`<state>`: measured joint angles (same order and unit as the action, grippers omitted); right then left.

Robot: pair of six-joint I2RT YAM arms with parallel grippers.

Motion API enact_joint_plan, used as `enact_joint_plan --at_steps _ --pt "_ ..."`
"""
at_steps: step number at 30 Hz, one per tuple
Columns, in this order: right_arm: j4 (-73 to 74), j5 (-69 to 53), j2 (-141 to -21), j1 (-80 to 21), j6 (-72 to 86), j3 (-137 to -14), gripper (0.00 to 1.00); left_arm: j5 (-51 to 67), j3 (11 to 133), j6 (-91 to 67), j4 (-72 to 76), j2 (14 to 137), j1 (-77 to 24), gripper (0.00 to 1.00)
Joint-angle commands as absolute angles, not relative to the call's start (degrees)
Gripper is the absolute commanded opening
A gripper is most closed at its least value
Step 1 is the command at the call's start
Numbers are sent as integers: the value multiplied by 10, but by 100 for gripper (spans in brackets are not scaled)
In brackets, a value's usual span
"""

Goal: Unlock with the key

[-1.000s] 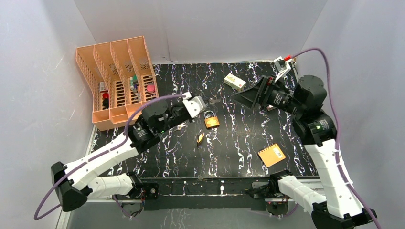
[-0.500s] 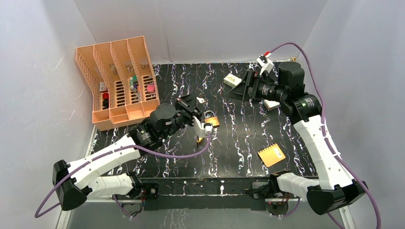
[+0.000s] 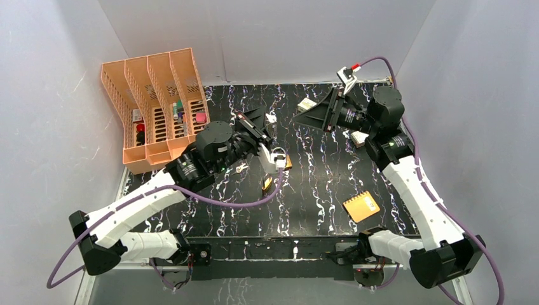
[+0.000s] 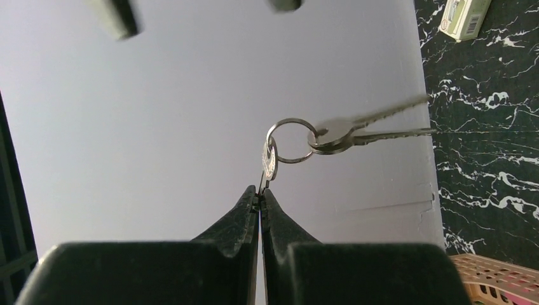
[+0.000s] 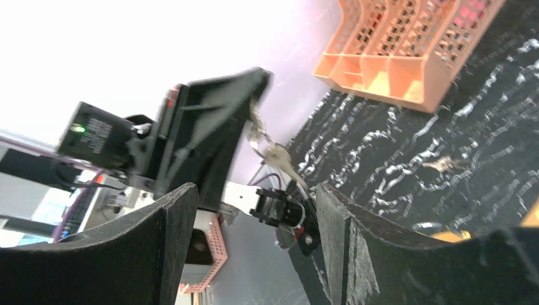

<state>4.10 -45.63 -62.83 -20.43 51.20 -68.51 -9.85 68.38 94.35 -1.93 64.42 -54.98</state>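
Observation:
My left gripper (image 4: 260, 192) is shut on the key (image 4: 269, 160), pinching the flat blade of one silver key in its tips. Its ring and two more keys (image 4: 365, 127) hang out to the right. From above, that gripper (image 3: 262, 118) is raised over the table's middle and points at the back wall. My right gripper (image 3: 300, 121) stands open a short way to its right, facing it. In the right wrist view the bunch (image 5: 270, 151) dangles from the left fingers, beyond my right gripper (image 5: 251, 206). A brass padlock (image 3: 285, 162) lies partly hidden under the left wrist.
A smaller brass padlock (image 3: 267, 184) lies nearer the front. An orange file rack (image 3: 159, 101) stands at the back left. A white box (image 3: 308, 105) sits behind the right gripper, and an orange notepad (image 3: 361, 206) lies at the front right.
The left arm lifted and turned its gripper upward with the keys. The right arm swung left toward it, and its jaws narrowed somewhat.

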Motion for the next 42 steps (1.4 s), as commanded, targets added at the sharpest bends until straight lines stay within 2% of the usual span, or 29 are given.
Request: enact_joint_plan --at_steps 1,6,13,19,30,42 --pt "-117 -494 -651 -209 585 -723 74 -93 685 981 29 664 -553 0" --pt "-67 -486 -693 -212 563 -765 68 -82 623 1005 167 675 -552 0" --pt "16 -462 -692 -214 498 -765 66 -74 565 1019 296 670 -551 0" --pt "45 -470 -707 -214 477 -775 58 -58 557 1015 300 659 -551 0" --pt "49 -484 -753 -250 446 -826 54 -53 548 1005 309 655 -551 0" --pt "42 -483 -750 -255 453 -809 31 -55 553 1002 309 652 -551 0"
